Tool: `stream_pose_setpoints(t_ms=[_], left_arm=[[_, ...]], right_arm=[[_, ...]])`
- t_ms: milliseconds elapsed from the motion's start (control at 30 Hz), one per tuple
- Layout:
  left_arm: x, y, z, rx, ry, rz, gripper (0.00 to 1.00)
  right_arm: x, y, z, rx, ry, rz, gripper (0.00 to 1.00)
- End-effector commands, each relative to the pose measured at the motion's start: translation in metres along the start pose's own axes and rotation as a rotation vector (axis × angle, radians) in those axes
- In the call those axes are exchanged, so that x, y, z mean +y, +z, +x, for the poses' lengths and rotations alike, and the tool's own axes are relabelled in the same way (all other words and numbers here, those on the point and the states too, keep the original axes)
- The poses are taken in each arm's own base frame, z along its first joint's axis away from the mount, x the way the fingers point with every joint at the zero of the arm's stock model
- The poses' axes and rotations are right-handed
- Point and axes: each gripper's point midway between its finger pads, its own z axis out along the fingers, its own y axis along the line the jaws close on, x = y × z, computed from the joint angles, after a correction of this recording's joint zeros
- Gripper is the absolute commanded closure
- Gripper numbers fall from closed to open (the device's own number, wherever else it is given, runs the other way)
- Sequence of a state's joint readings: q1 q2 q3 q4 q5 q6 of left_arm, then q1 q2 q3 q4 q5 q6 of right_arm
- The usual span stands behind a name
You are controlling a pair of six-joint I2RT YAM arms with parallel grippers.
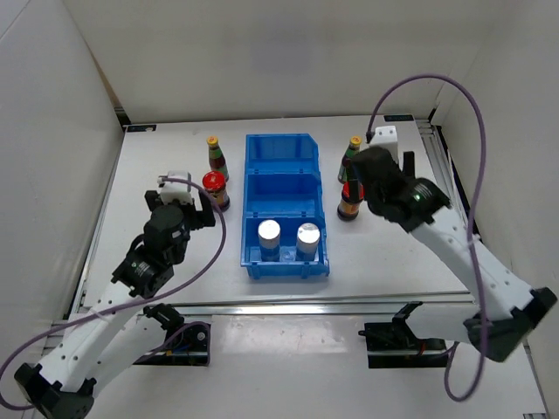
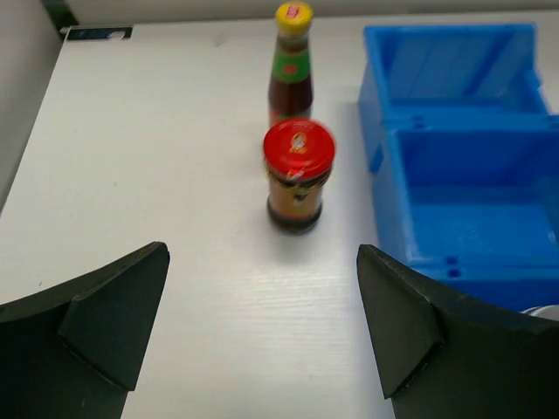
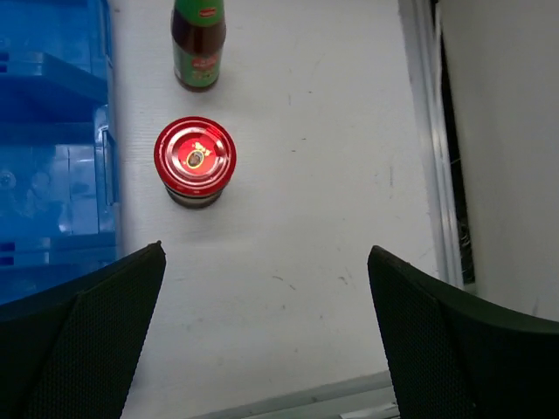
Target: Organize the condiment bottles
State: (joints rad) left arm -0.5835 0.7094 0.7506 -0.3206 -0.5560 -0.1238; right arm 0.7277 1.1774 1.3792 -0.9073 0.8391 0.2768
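Two silver-topped white shakers [image 1: 269, 236] [image 1: 307, 237] stand in the near compartment of the blue bin [image 1: 288, 140]. Left of the bin, a red-lidded jar [image 2: 300, 175] stands in front of a slim yellow-capped bottle [image 2: 292, 61]. My left gripper [image 2: 262, 297] is open high above the table, back from that jar, and holds nothing. Right of the bin stand a second red-lidded jar [image 3: 195, 160] and a second slim bottle [image 3: 198, 39]. My right gripper [image 3: 266, 297] hovers open above the table near that jar, empty. From above, the right gripper [image 1: 365, 179] partly covers its jar [image 1: 349, 205].
The bin's middle compartment [image 2: 472, 201] and far compartment [image 2: 450, 70] hold nothing. The bin wall [image 3: 52, 131] lies close to the left of the right jar. A metal rail [image 3: 428, 131] runs along the table's right edge. White walls enclose the table.
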Motion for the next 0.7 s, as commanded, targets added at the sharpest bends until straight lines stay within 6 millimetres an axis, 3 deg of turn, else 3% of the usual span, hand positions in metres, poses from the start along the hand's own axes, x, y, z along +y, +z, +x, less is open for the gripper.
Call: stream_pose_setpoints(t_ms=[0,133,367,567,667], left_arm=[[0.021,0.000,0.020,0.010,0.046,-0.077,0.01],[0.018,0.003,0.014,-0.057,0.046,-0.063,0.01],[0.011,0.014,0.021,-0.013,0.064,-0.055,0.01],[0.008,0.014,0.019,-0.020,0.059,-0.045,0.01],[0.008,0.014,0.019,-0.020,0.059,-0.045,0.01]], right_arm=[[0.026,0.023,-0.016,0.048,0.069,-0.186,0.00],[0.023,0.061,-0.015,0.168,0.216,-0.319,0.00],[0.048,0.093,-0.014,0.243,0.236,-0.474,0.00],[0.068,0.116,0.001,0.301,0.231,-0.514,0.00],[0.077,0.132,0.018,0.343,0.225,-0.519,0.00]])
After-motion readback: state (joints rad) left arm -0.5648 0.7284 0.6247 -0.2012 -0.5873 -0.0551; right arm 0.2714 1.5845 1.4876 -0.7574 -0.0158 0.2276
